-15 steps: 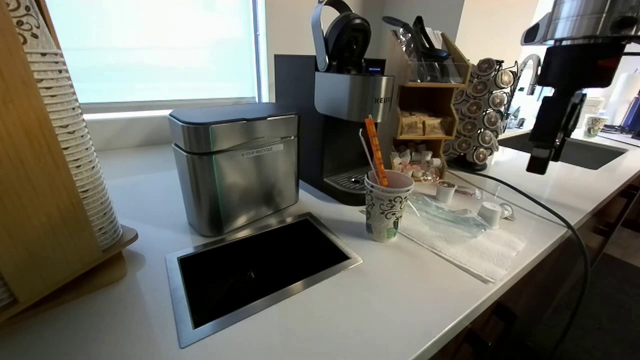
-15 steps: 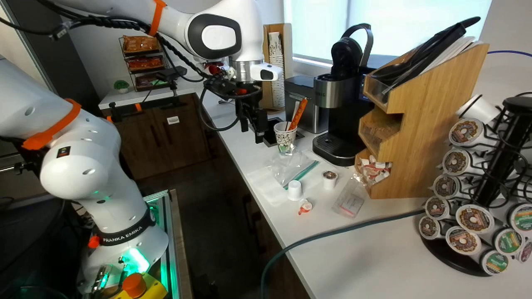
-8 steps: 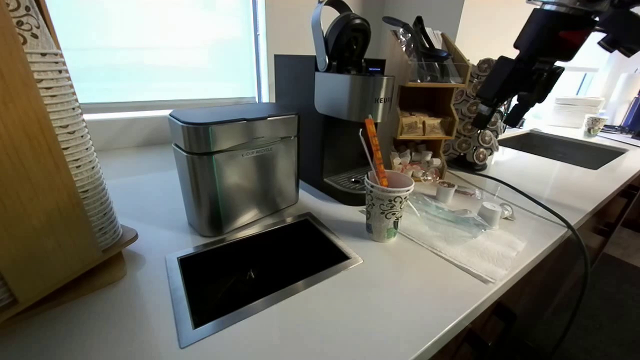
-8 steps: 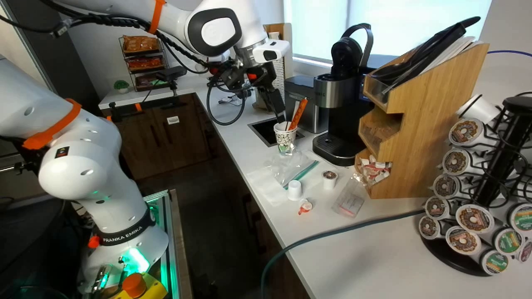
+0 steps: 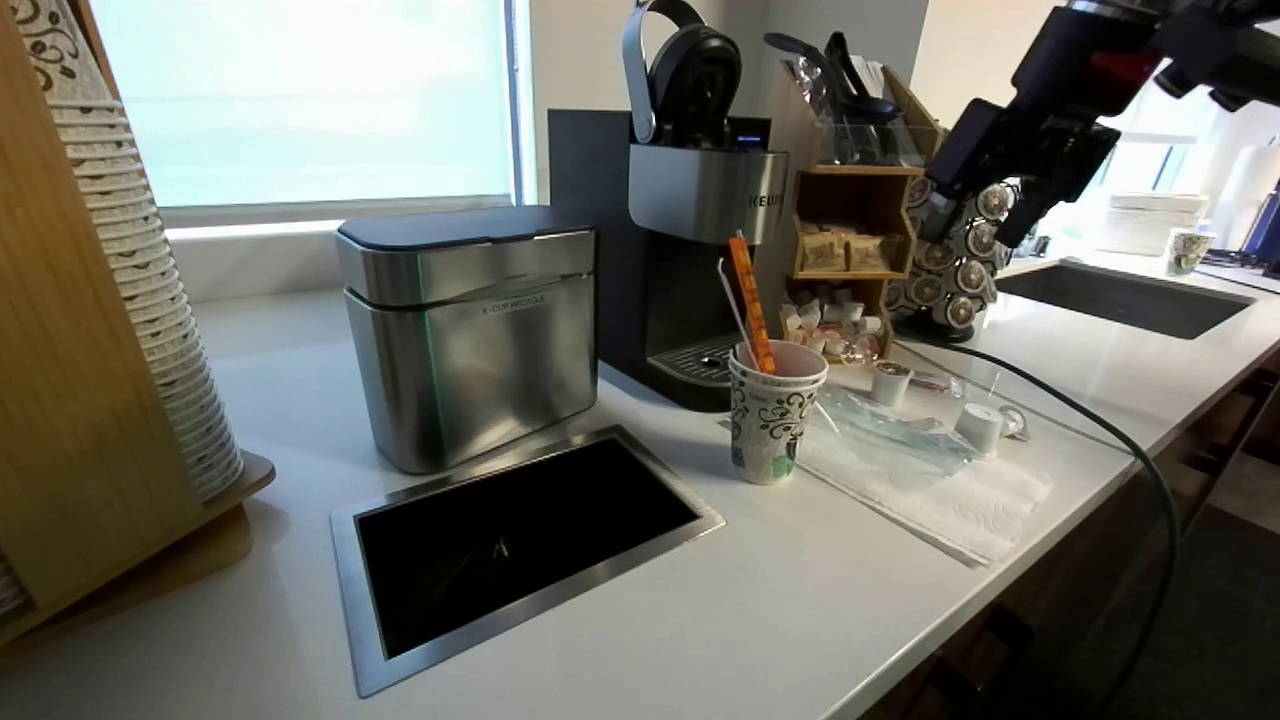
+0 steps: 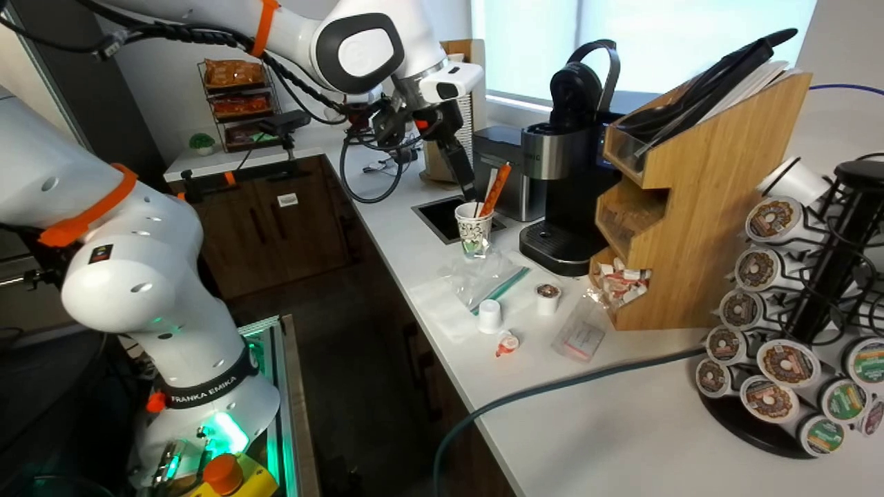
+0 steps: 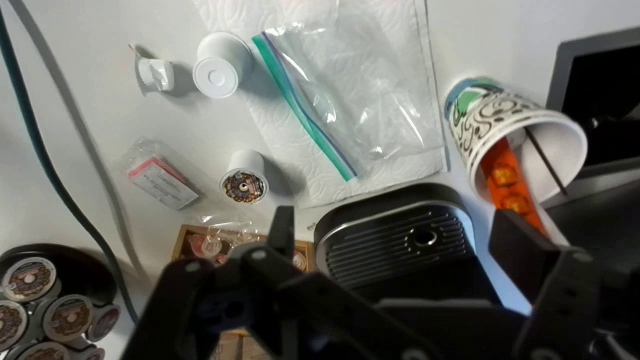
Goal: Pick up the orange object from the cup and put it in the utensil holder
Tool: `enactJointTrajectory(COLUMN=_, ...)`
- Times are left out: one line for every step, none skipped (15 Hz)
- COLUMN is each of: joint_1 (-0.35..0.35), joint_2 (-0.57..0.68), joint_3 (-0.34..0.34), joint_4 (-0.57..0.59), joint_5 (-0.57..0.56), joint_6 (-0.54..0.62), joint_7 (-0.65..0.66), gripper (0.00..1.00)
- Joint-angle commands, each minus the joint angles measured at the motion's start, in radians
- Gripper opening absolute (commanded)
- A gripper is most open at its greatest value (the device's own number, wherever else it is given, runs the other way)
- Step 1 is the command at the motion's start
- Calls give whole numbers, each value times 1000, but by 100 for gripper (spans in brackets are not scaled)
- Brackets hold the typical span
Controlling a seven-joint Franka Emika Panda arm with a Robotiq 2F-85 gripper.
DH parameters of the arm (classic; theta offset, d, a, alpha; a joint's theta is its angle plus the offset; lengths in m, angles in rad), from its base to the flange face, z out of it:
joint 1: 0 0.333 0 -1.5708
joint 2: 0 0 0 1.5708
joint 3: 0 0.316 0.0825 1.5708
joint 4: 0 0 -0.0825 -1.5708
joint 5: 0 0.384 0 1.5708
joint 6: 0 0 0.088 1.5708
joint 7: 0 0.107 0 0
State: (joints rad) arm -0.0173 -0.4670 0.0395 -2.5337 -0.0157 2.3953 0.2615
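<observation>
"Orange stick (image 5: 753,305): where?"

"Leaning in the paper cup (image 5: 772,425), top well above the rim. Pale stick (image 5: 736,311) just beside it, thin dark stick (image 7: 545,160) in there too."

"Gripper (image 7: 395,227)?"

"Fingers (image 7: 282,232) spread wide, nothing held. An exterior view shows clear space between it and the cup."

"So which step?"

"Pre-grasp, I'd call it. Roughly lined up, pick not made."

"Next move?"

"Wrist view: stick runs behind one finger (image 7: 520,252), not through the gap. I'd shift over until the gap straddles it, go in, pinch above the rim. Leave the pale one out of the bite, else both may come up."

"And after that?"

"Draw along the lean, slowly. Cup looks light; a sideways pull could tip it. Clear the rim, then carry to the wooden holder (image 6: 711,214) beside the coffee machine (image 6: 552,155), top tier, where the black utensils (image 6: 728,72) stick up."
</observation>
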Motion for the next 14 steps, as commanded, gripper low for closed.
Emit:
enactJointTrajectory(joint_1=-66, joint_2=180, joint_3=129, joint_4=106, joint_5=-24, joint_6=160, joint_7=265, gripper=100)
enactJointTrajectory(joint_1=-141, joint_2=224, joint_3=215, joint_4=133, joint_5=-52, joint_6=219, joint_7=338, gripper=100)
enactJointTrajectory(joint_1=-222, joint_2=263, joint_3=299, joint_4=167, joint_5=-97, joint_6=261, joint_7=413, gripper=100)
enactJointTrajectory(joint_1=-306, joint_2=279, joint_3=379, joint_4=186, joint_5=-173, joint_6=286, joint_7=487, gripper=100)
enactJointTrajectory(joint_1=-377, joint_2=275, joint_3=443, joint_4=202, joint_5=-242, joint_6=277, joint_7=564, gripper=100)
enactJointTrajectory(joint_1=-455, joint_2=274, joint_3=521, joint_4=211, joint_5=-298, joint_6=261, joint_7=644, gripper=100)
enactJointTrajectory(joint_1=-524, joint_2=274, joint_3=600, joint_4=230, joint_5=-352, joint_6=231, joint_7=722, gripper=100)
enactJointTrajectory(joint_1=-546, joint_2=276, joint_3=636, joint_4=243, joint_5=-406, joint_6=207, joint_7=794, gripper=100)
enactJointTrajectory(joint_1=-567, joint_2=288, joint_3=675, joint_4=259, joint_5=-464, joint_6=184, joint_7=865, gripper=100)
enactJointTrajectory(joint_1=-543, joint_2=321, joint_3=691, joint_4=275, joint_5=-501, joint_6=153, joint_7=899, gripper=100)
enactJointTrajectory(joint_1=-531, joint_2=350, joint_3=711, joint_4=295, joint_5=-485, joint_6=121, joint_7=874, gripper=100)
enactJointTrajectory(joint_1=-364, joint_2=408, joint_3=580, joint_4=319, joint_5=-497, joint_6=71, joint_7=853, gripper=100)
enactJointTrajectory(joint_1=-310, joint_2=422, joint_3=556, joint_4=322, joint_5=-456, joint_6=54, joint_7=811, gripper=100)
enactJointTrajectory(joint_1=-279, joint_2=355, joint_3=485, joint_4=278, joint_5=-488, joint_6=99, joint_7=849, gripper=100)
